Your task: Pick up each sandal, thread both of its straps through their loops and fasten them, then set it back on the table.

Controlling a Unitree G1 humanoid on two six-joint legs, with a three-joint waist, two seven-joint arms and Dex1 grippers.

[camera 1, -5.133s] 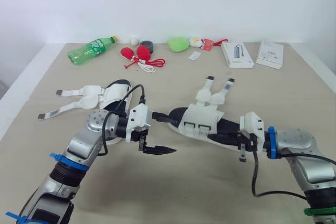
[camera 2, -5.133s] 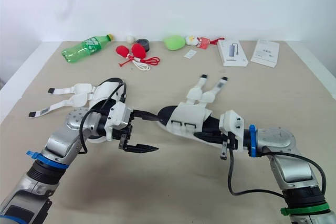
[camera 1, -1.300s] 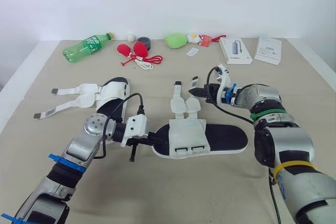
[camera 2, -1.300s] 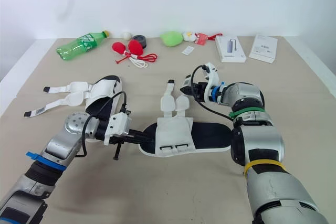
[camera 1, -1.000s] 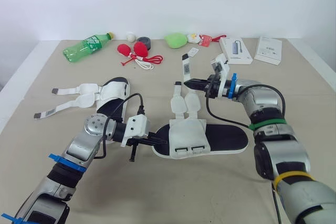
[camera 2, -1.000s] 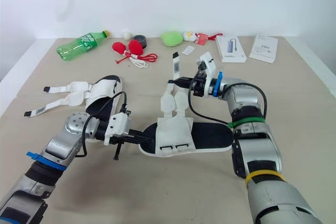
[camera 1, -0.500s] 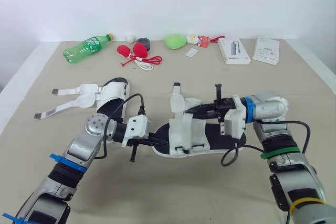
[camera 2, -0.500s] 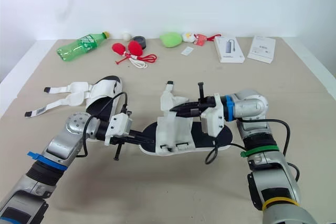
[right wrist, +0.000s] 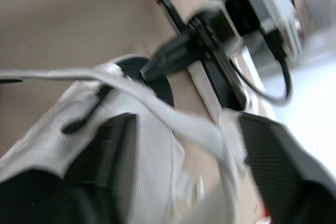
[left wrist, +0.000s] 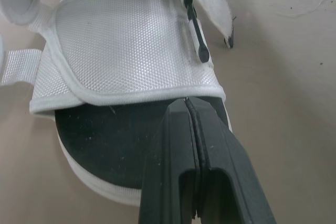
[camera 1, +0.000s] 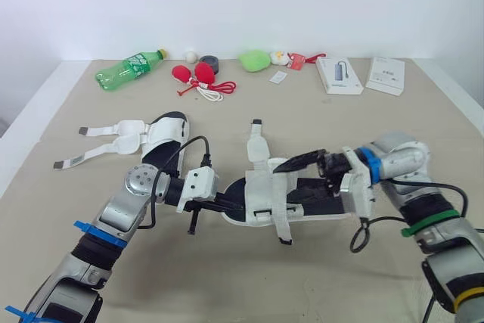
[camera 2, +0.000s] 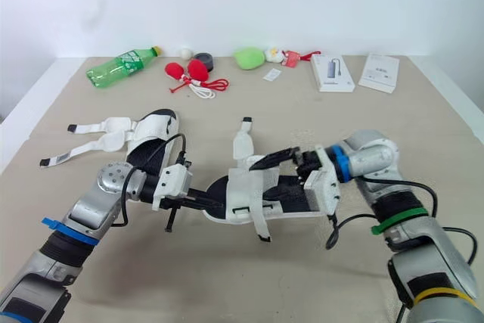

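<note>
One white sandal with a black sole (camera 1: 321, 200) lies mid-table. My left gripper (camera 1: 227, 206) is shut, its fingertips (left wrist: 188, 109) resting on the sole's end next to the white upper (left wrist: 126, 51). My right gripper (camera 1: 293, 175) hovers open just over the upper from the right. One strap (right wrist: 173, 116) passes loose between its fingers. That strap lies across the upper and its end (camera 1: 285, 240) hangs over the near side. The other strap (camera 1: 257, 140) points away. The second sandal (camera 1: 165, 140) lies to the left with both straps (camera 1: 89, 145) spread out unfastened.
Along the table's far edge lie a green bottle (camera 1: 127, 69), red balls with a cord (camera 1: 198, 77), a dark tape roll (camera 1: 209, 62), a green toy (camera 1: 255, 60) and two white boxes (camera 1: 339, 75) (camera 1: 387, 76). Bare tabletop lies in front of the sandal.
My right gripper has opened and let go of the strap, which now lies over the upper and down its near side. The right arm has drawn back to the right. The left gripper stays put.
</note>
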